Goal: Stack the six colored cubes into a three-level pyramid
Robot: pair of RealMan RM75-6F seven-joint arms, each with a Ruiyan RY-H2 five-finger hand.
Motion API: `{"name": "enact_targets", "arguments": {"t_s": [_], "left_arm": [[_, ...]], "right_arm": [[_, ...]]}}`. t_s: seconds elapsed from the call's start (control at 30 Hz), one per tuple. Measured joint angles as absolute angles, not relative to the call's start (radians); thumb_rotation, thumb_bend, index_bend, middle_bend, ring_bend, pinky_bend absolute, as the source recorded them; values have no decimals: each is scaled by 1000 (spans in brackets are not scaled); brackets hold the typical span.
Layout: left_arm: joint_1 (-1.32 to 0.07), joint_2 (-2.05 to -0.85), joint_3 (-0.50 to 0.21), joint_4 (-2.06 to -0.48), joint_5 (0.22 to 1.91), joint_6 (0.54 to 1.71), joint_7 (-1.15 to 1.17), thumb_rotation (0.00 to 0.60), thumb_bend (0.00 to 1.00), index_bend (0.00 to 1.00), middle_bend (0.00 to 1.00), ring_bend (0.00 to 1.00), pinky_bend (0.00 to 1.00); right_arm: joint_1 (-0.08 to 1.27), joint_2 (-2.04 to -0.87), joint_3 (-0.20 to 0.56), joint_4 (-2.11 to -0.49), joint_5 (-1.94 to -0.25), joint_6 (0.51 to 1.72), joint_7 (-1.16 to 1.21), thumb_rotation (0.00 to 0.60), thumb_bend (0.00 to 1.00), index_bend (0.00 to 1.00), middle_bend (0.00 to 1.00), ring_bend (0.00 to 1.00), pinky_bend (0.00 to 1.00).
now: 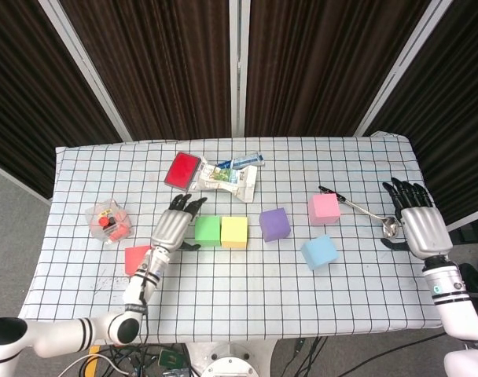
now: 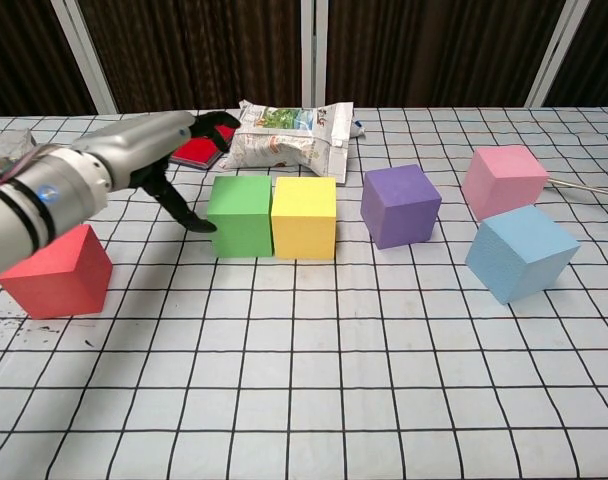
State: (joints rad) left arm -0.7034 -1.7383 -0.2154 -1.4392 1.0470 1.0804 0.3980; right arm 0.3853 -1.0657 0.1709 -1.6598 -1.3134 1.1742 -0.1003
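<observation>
Base row is in progress. Green cube (image 1: 207, 230) & yellow cube (image 1: 234, 231) sit flush side by side near counter (image 1: 247, 306) centre, touching. Purple cube (image 1: 274, 224) is at 3 o'clock of yellow w/ a clear gap, not yet joined. Pink cube (image 1: 324, 207) lies further toward 3 o'clock; blue cube (image 1: 319, 251), turned askew, is just at its 6 o'clock. Red cube (image 1: 136, 259) sits apart at approx 8 o'clock of green.

Left robot hand (image 1: 173, 226) hovers just at 9 o'clock of green, fingers spread & lightly curled, holding nothing; in chest view a dark fingertip (image 2: 206, 226) comes v. close to green's left face, can't tell if touching. Right robot hand (image 1: 417, 226) is at the counter's 3 o'clock edge, fingers apart, empty, beside a spoon (image 1: 373, 214).

Step, as I read it: two of three base cubes placed, third still needed. Purple is the closest candidate; the next move prob. calls for the right robot hand to reach across, take purple by opposite faces & slide or set it flush against yellow's 3 o'clock face, in line w/ the row. Left robot hand should back off w/o nudging green. Then red, pink, blue go on upper levels.

Clutter at 12 o'clock: snack packet (image 1: 229, 176), flat red pad (image 1: 182, 169); clear box w/ small bits (image 1: 108, 221) at 9 o'clock. None blocks the row.
</observation>
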Motion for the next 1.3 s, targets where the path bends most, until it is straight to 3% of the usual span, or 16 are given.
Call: {"name": "enact_targets", "arguments": {"t_s": [0.27,0.43,0.63,0.83,1.3], "left_arm": [[-581,-1497,-132,-1567,1190,1184,287,600,0,77,111,0,0],[-477,-1345,-73,-1597,1338,1306,152,600,0,77,114,0,0],[-367,-1227,-20,-1611,1414,1423,43,600,0,77,126,0,0],[-288,-1193,7,-1598,1436,1471,-41,600,0,77,132,0,0],[-229,-1210,-9,-1505,1454,1490,-146,600,0,77,145,0,0]], "right_arm": [[498,-1126,198,-1635,-1333,1069,-116,600,0,0,53,0,0],[574,-1181,202,-1593,-1317,972,-146,600,0,0,65,0,0],[635,-1260,192,-1554,-1301,902,-163,600,0,0,80,0,0],[672,-1324,179,-1517,-1293,872,-185,600,0,0,97,0,0],[769,-1464,181,-1402,-1243,793,-217,600,0,0,132,0,0]]}}
